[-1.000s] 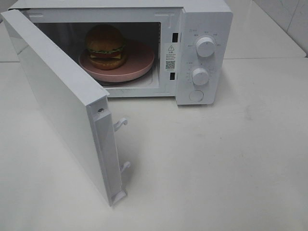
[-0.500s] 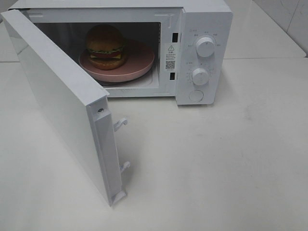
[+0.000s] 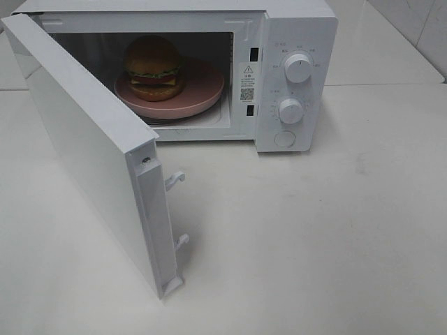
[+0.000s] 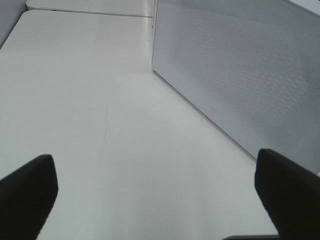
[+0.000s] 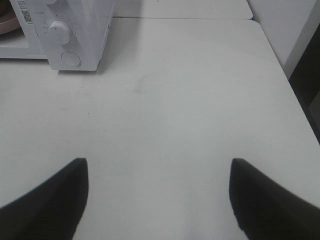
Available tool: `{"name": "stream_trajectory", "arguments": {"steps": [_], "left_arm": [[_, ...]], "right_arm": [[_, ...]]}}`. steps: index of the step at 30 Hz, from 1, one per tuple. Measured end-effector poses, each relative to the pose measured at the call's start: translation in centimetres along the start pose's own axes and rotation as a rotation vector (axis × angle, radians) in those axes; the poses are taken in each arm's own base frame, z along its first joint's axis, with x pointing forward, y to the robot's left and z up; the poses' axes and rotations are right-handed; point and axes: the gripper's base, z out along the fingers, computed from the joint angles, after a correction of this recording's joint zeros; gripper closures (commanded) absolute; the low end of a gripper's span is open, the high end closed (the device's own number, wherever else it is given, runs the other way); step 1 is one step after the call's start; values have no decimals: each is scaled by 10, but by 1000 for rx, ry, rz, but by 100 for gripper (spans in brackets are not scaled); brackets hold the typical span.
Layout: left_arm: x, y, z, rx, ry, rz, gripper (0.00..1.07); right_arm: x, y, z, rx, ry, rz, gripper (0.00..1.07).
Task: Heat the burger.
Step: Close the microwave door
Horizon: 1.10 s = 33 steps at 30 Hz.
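Note:
The burger [image 3: 154, 68] sits on a round pink plate [image 3: 204, 89] inside the white microwave [image 3: 297, 28], whose door [image 3: 91, 150] stands swung wide open toward the front left. Neither arm shows in the high view. In the left wrist view my left gripper [image 4: 155, 192] is open and empty over bare table, with the door's perforated outer face [image 4: 240, 70] beside it. In the right wrist view my right gripper [image 5: 157, 195] is open and empty above the table, well away from the microwave's control panel [image 5: 62, 35].
Two dials [image 3: 298, 68] [image 3: 290, 110] and a round button [image 3: 284, 138] sit on the microwave's right panel. Latch hooks [image 3: 175, 180] stick out from the door's edge. The white table [image 3: 314, 237] ends at an edge on the right [image 5: 282, 70].

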Motion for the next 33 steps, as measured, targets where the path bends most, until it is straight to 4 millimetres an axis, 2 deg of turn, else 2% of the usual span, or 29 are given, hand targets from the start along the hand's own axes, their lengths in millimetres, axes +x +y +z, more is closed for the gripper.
{"name": "stream_trajectory", "arguments": {"steps": [33], "left_arm": [[0,0,0,0,0,0,7]], "right_arm": [[0,0,0,-2,0,-1,32]]}}
